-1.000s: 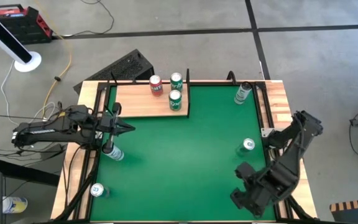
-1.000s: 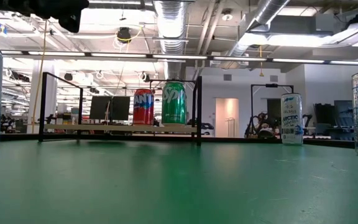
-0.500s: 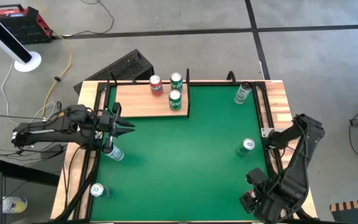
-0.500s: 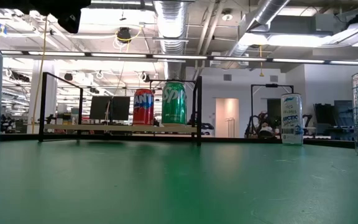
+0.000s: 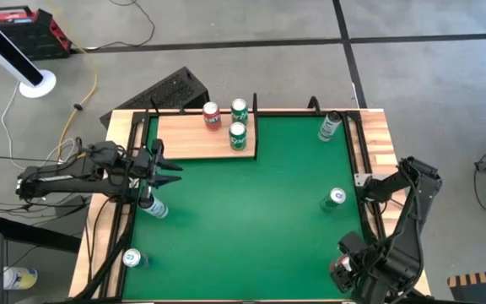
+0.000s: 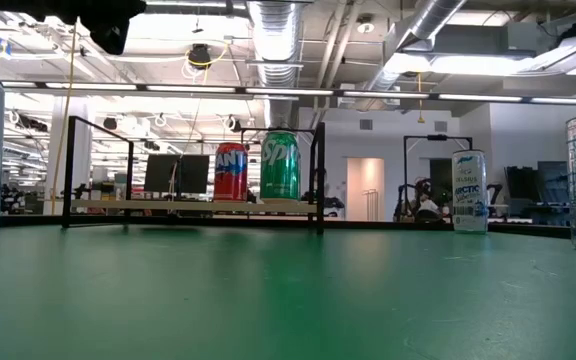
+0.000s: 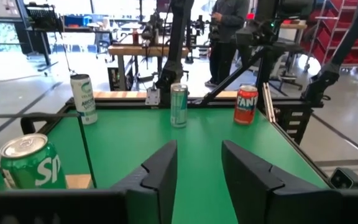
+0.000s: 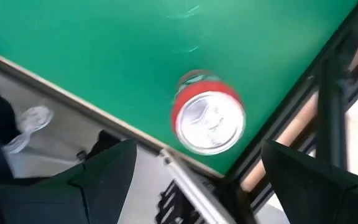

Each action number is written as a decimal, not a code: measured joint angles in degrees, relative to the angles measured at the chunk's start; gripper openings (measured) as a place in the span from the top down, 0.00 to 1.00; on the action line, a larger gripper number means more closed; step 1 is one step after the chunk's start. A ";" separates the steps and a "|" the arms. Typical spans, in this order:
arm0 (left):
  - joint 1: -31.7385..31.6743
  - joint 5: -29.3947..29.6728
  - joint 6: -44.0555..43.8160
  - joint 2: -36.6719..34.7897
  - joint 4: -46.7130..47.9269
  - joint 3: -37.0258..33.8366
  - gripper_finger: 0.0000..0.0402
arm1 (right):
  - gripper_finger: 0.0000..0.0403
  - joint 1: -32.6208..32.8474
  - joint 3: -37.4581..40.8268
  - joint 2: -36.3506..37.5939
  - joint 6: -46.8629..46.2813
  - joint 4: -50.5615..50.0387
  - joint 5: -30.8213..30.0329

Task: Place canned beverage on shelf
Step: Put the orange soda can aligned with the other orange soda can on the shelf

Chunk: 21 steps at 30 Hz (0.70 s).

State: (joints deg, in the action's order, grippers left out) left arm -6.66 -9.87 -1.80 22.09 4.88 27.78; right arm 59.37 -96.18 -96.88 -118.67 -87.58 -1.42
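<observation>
The light-wood shelf board with thin black metal uprights (image 5: 199, 137) lies at the far left part of the green table (image 5: 251, 211). Three upright cans stand at its right end: a red can (image 5: 213, 115), a green can (image 5: 240, 110) beside it, and a second green can (image 5: 237, 135) nearer the board's front edge. The left gripper (image 5: 174, 173) hovers at the table's left edge, just in front of the shelf, fingers slightly open and holding nothing; a silver-and-blue can (image 5: 153, 205) stands just beside it. The right gripper (image 8: 194, 171) is positioned at the near right corner of the table, fingers wide apart, directly above an upright red can with a silver top (image 8: 208, 119). Further cans stand well apart: one at the far right (image 5: 329, 126), one at mid right (image 5: 336, 198) and one at the near left corner (image 5: 132, 258).
</observation>
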 joint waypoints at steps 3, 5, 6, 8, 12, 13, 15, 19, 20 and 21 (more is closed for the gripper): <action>0.00 -0.02 -0.35 -0.04 0.55 0.01 0.68 | 0.09 0.28 0.00 0.00 0.00 0.26 -0.01; 0.00 0.02 -0.42 -0.50 0.57 0.00 0.67 | 0.09 0.29 0.00 0.00 0.00 0.32 -0.01; 0.00 0.12 -0.42 -0.87 0.59 0.01 0.67 | 0.09 0.27 0.00 0.00 0.00 0.26 -0.03; 0.00 0.50 -0.46 -1.75 0.65 0.00 0.67 | 0.09 0.27 0.00 0.00 0.00 0.47 -0.16; -0.01 1.48 -1.39 -4.37 0.76 -0.78 0.67 | 0.09 0.41 0.00 0.00 0.17 0.64 -4.50; -0.02 1.61 -1.76 -5.06 0.75 -1.47 0.67 | 0.09 0.65 0.01 0.00 0.19 0.52 -6.21; -0.02 2.23 -2.24 -6.45 0.20 -2.97 0.67 | 0.09 0.85 0.62 0.02 0.19 0.46 -8.02; -0.02 3.92 -3.42 -9.31 -1.98 -6.00 0.67 | 0.09 1.01 1.89 0.02 0.17 -0.19 -7.88; -0.02 4.23 -3.79 -10.13 -2.43 -6.68 0.67 | 0.09 1.01 1.99 0.02 0.15 -0.29 -7.91; -0.02 4.44 -3.96 -10.78 -2.45 -7.23 0.68 | 0.09 1.01 2.01 0.02 0.17 -0.19 -7.92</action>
State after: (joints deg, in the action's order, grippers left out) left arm -6.68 -5.43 -5.76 11.30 2.43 20.55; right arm 60.38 -94.17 -96.86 -118.50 -87.77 -9.34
